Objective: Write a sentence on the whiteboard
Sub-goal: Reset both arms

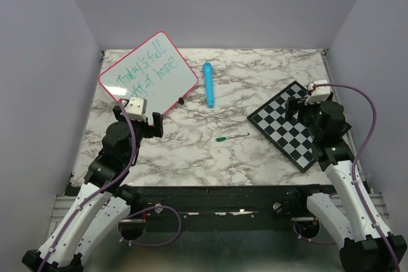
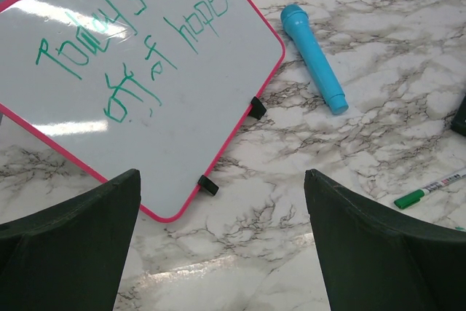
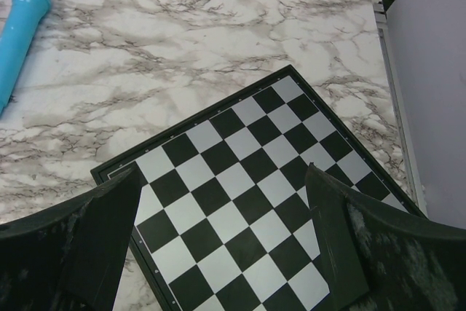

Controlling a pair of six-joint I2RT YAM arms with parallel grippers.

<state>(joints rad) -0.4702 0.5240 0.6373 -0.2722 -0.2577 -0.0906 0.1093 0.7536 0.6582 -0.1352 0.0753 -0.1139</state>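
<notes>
While the sentence (image 1: 145,72) showed in green on the whiteboard (image 1: 171,90), propped at the table's (image 1: 191,157) far-left corner, likely for easy reading, left gripper (image 2: 222,178) and right gripper (image 3: 222,172) both hung released, empty; the marker (image 1: 231,137) lay loose mid-table, job apparently done.

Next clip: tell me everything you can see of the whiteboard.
The whiteboard is a glossy white rectangle with a thin pink-red rim and rounded corners. It lies turned diagonally at the far left of the marble table. A green handwritten sentence in two lines, roughly "Today's full of hope", runs across it. The strip toward the rim with two small black tabs is bare, and there is light glare. The open left hand is by its near corner, holding nothing; I cannot tell whether it touches the board.
</notes>
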